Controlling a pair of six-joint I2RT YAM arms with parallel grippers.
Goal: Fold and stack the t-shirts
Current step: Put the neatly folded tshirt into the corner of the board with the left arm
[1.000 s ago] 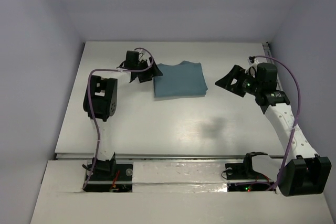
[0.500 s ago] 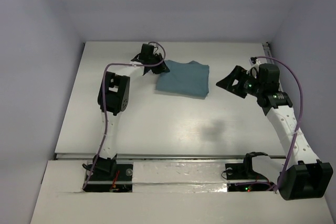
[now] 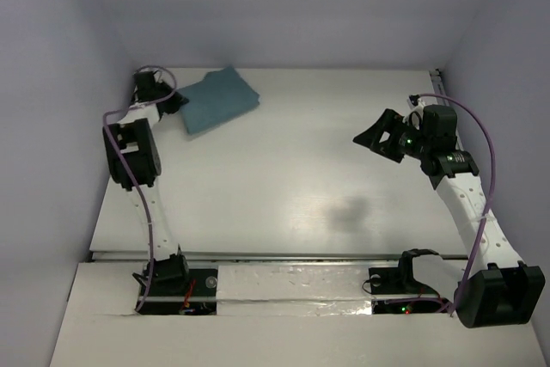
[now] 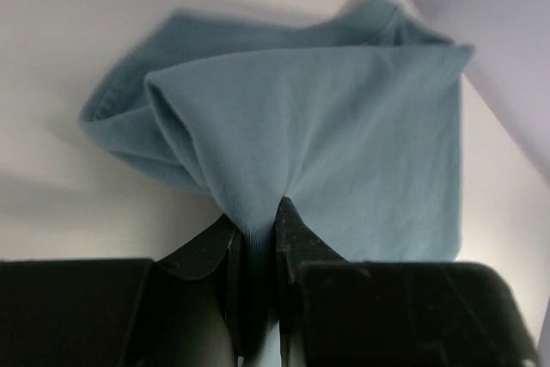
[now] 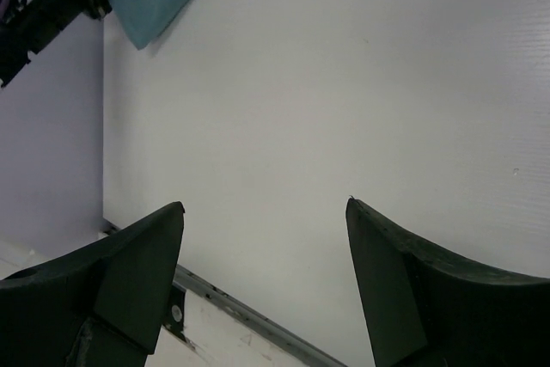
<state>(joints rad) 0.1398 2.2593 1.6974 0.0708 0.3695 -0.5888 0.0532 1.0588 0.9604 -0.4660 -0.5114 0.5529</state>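
Firmly the left gripper (image 4: 256, 217) pinches the t-shirt (image 4: 344, 126); the right gripper (image 5: 265, 204) gapes wide.

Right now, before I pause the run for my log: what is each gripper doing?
Left gripper: closed, pinching a fold of the t-shirt.
Right gripper: open, holding nothing.
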